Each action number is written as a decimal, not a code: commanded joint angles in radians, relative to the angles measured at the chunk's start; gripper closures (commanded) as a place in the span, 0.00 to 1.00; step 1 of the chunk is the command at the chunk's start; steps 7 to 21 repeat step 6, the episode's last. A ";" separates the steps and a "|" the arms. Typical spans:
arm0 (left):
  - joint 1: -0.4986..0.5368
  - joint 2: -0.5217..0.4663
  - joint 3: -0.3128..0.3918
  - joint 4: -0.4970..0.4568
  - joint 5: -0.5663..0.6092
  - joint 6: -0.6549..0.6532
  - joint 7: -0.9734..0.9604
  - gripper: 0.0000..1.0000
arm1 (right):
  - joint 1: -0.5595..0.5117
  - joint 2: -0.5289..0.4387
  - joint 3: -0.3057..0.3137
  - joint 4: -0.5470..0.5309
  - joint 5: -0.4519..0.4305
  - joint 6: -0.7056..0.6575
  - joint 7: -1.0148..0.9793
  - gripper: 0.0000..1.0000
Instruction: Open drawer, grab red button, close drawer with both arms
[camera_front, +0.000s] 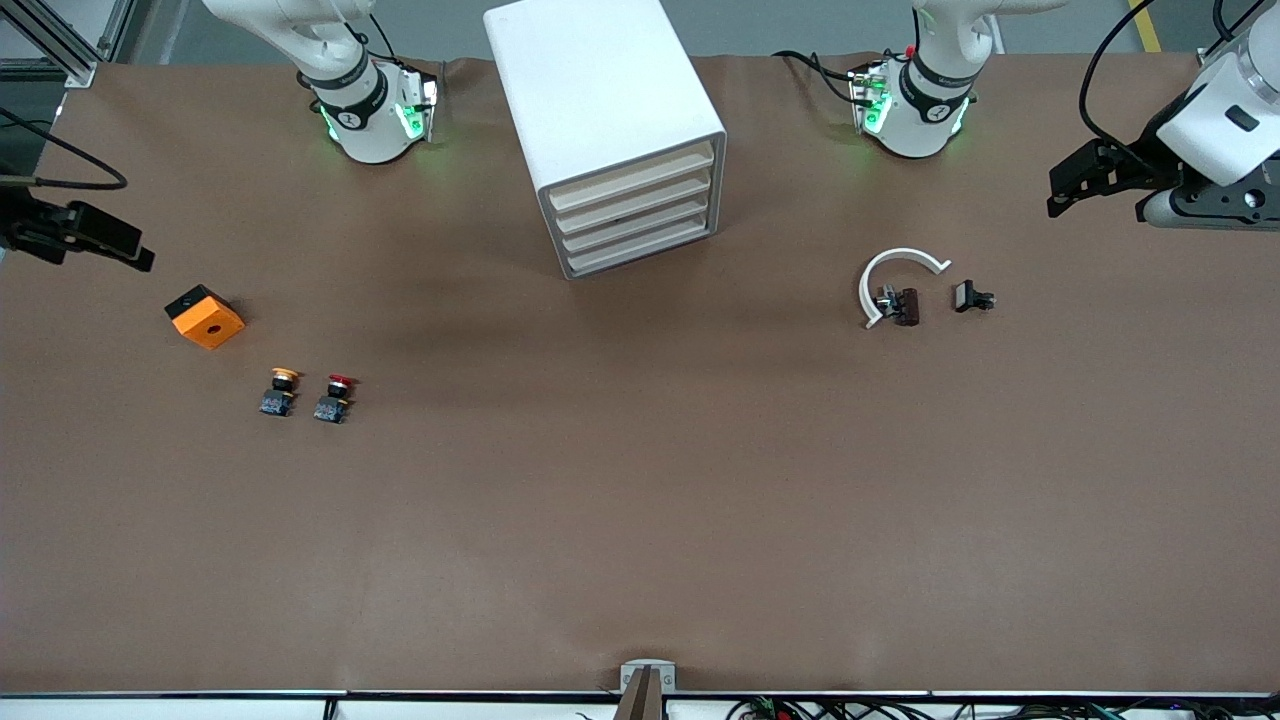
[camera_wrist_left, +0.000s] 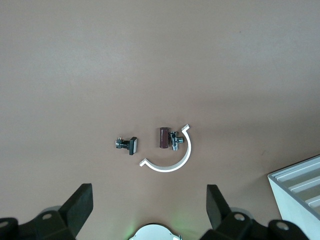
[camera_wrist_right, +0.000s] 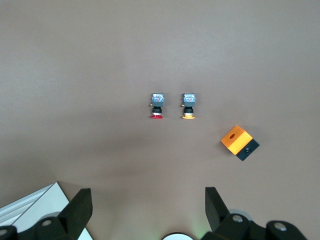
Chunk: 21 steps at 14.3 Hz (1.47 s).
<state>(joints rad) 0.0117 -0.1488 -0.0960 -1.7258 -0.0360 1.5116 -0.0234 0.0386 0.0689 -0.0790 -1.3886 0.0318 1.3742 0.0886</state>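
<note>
A white drawer cabinet (camera_front: 610, 130) with four shallow drawers, all pushed in, stands on the brown table (camera_front: 640, 520) between the two arm bases, its drawer fronts turned toward the front camera.

The red-capped button (camera_front: 335, 398) lies on the bare table toward the right arm's end, well apart from the cabinet and nearer to the front camera than it. It lies on its side, the red cap pointing toward the robots' edge of the table and the dark boxy body toward the camera. Just beside it, not touching, lies the yellow-capped button (camera_front: 280, 392) in the same pose. An orange cube (camera_front: 205, 316) with a round hole in its side face sits farther from the camera than both buttons, near the table's end.

Toward the left arm's end a white curved clip (camera_front: 893, 272) lies flat, with a small brown part (camera_front: 907, 306) carrying a metal fitting in its open mouth; whether the two touch is hard to tell. A small black part (camera_front: 971, 297) lies near them, apart.

The right gripper (camera_wrist_right: 147, 210) hangs over the table's right-arm end with its fingers spread wide and nothing between them. The left gripper (camera_wrist_left: 150, 207) hangs over the left-arm end, likewise spread wide and empty. The left arm waits and the right arm moves, both clear of the objects.
</note>
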 joint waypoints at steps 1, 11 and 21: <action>0.001 0.006 -0.004 0.019 0.007 -0.005 -0.006 0.00 | -0.005 -0.024 -0.021 -0.007 -0.010 -0.012 -0.027 0.00; 0.001 0.012 -0.004 0.019 0.007 -0.005 -0.009 0.00 | -0.116 -0.041 0.060 -0.012 -0.032 -0.030 -0.032 0.00; 0.001 0.012 -0.004 0.019 0.007 -0.005 -0.009 0.00 | -0.116 -0.041 0.060 -0.012 -0.032 -0.030 -0.032 0.00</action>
